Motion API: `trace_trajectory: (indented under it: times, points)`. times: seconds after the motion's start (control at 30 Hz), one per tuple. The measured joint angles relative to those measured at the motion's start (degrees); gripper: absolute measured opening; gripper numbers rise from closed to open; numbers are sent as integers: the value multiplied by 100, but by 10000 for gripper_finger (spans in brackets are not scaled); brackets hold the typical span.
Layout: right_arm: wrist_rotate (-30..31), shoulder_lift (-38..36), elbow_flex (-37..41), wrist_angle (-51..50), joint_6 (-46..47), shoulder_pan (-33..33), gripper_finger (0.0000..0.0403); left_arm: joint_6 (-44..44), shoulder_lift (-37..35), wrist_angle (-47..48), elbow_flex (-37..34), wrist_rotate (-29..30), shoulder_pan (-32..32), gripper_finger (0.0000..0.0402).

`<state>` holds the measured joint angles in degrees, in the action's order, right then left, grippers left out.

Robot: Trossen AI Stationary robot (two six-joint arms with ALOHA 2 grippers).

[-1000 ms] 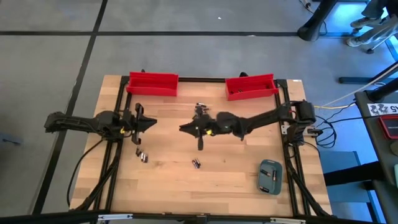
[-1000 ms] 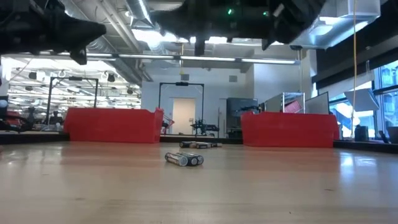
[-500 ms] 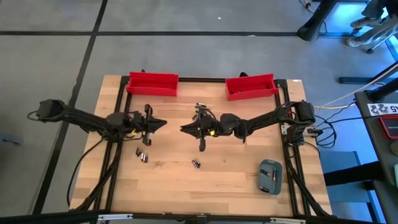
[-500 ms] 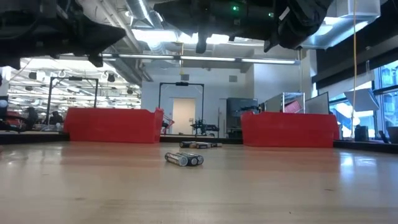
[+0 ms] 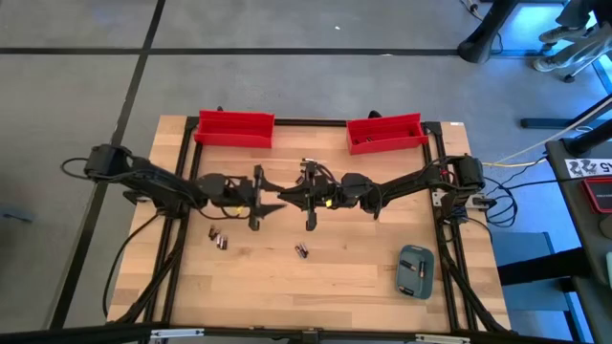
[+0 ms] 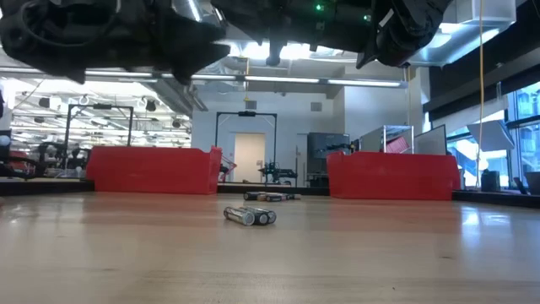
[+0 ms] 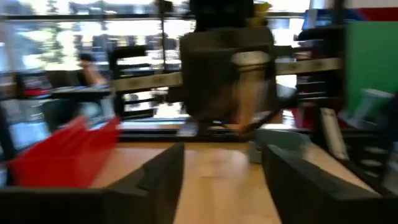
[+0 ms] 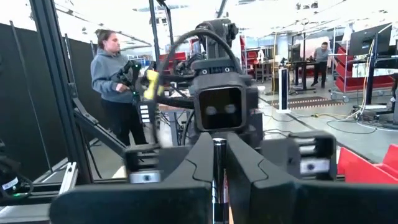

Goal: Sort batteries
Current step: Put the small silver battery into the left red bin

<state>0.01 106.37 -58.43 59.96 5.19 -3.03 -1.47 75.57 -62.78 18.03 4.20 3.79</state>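
Now, out over mid-table with the left gripper (image 5: 271, 198), fingers (image 7: 163, 177) spread wide and holding nothing. Nose to nose with the right gripper (image 5: 287, 198), almost touching in the high view. Pressed together on that side, pinching a held battery (image 8: 217, 186), slim and silvery, between the two dark fingers (image 8: 196, 162). Down on the wood, well below both arms: a loose pair of batteries (image 5: 221, 239) toward the left, lying side by side, and another pair nearer the middle. Further back, a small cluster (image 5: 309, 167) between the red bins. Left red bin (image 5: 234, 127) and right red bin (image 5: 384, 132) parked along the far edge, dark bits showing in the right one. Grey-blue case (image 5: 415, 270) off near the right front corner. Beyond the table, a person (image 8: 115, 87) in a grey hoodie.
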Motion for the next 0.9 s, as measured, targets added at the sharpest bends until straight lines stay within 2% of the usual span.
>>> trace_trajectory:
  times: [0.17, 0.37, 0.6, 0.9]
  points:
    - [83, 0, 0, -4, -120, 0, 15, 131, 190, -164, 162, -250, 5, 254]
    - [211, 0, -4, 25, -266, 0, 15, 167, 155, -551, 163, -173, 155, 246]
    - [212, 0, -4, 9, -264, 0, 14, 149, 155, -571, 163, 136, 160, 180]
    - [169, -2, -7, -38, -263, -4, 15, -15, 155, -613, 163, 215, 149, 42]
